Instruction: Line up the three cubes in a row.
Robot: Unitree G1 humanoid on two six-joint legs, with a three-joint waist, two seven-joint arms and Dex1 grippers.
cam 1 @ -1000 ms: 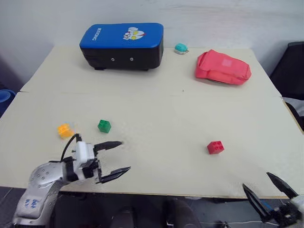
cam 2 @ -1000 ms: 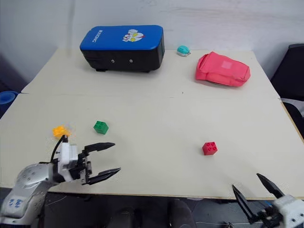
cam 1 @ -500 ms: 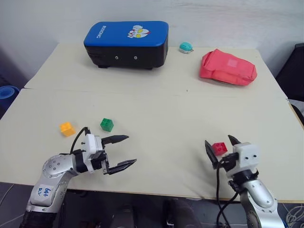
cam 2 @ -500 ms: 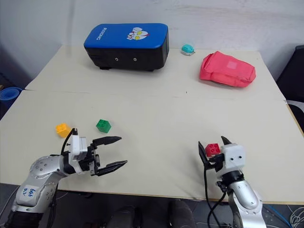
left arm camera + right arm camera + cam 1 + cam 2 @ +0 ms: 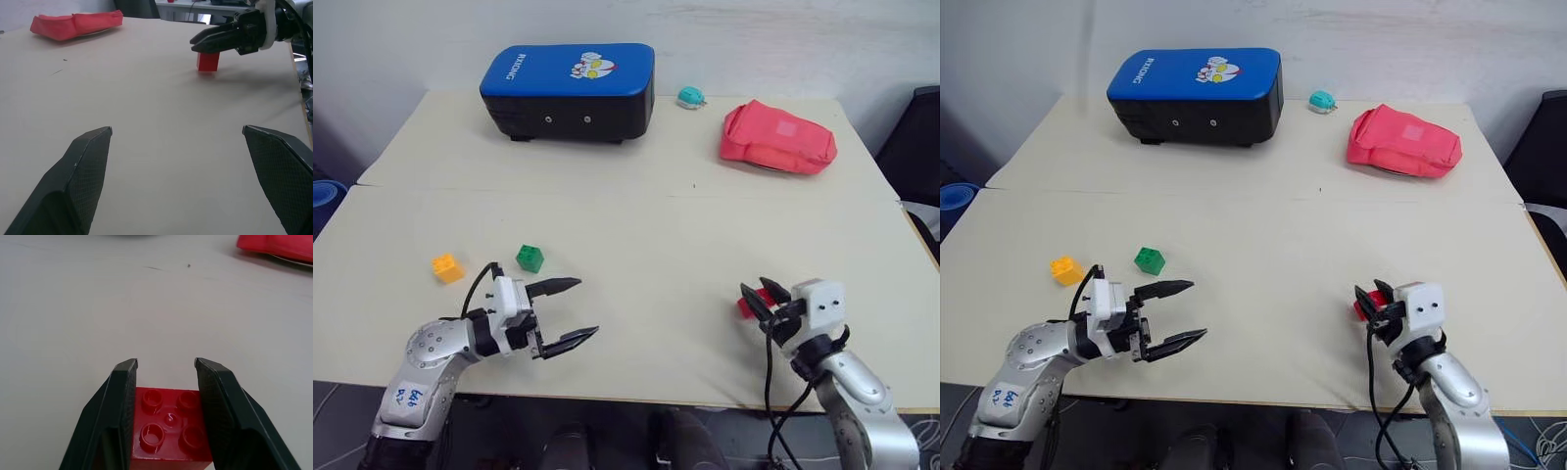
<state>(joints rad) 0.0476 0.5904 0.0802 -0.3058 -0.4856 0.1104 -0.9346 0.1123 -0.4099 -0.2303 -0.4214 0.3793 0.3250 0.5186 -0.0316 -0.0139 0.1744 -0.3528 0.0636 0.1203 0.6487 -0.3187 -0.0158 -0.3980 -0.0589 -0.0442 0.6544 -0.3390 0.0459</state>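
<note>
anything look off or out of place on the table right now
Nothing looks spilled or damaged. The red cube sits upright between the right gripper fingers, far from the green cube and orange-yellow cube, so no row yet.

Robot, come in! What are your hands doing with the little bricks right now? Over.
Right gripper jaws shut on red brick. Left gripper jaws open, empty. Green brick and orange-yellow brick loose on table. Nothing in the way.
</note>
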